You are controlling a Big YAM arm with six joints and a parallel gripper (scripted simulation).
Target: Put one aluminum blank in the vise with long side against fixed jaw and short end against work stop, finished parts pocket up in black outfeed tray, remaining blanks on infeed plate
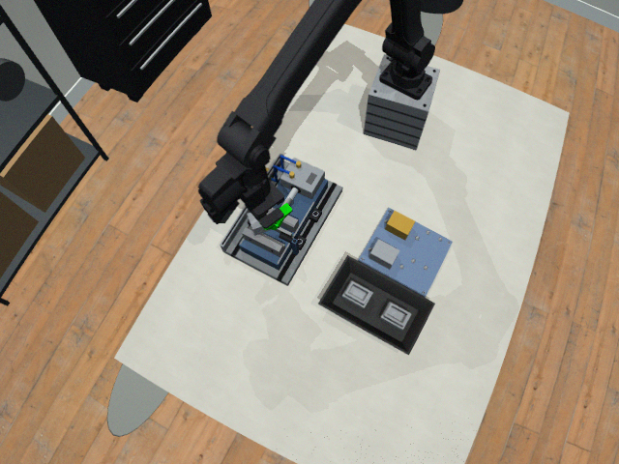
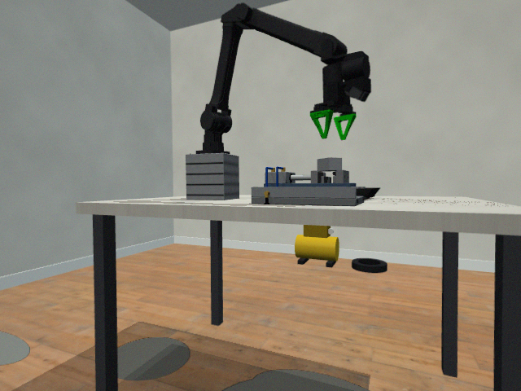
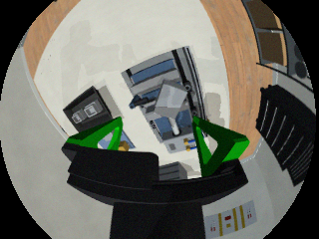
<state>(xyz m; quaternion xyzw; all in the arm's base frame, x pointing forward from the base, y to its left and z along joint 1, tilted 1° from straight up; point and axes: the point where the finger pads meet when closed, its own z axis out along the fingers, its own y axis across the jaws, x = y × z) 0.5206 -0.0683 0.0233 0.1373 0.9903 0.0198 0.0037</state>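
White table (image 1: 489,319): unlabeled vise (image 2: 303,194) under open hand (image 2: 332,126).

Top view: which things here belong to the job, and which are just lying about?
Job: vise with gray block, infeed plate, brass blank, aluminum blank, outfeed tray, two finished parts, open gripper.
Lying about: black drawer cabinet, shelf rack, yellow tank, tire.

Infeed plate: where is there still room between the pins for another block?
On the infeed plate, the right half is free. The brass blank and gray blank crowd its left edge. The outfeed tray borders its lower side.
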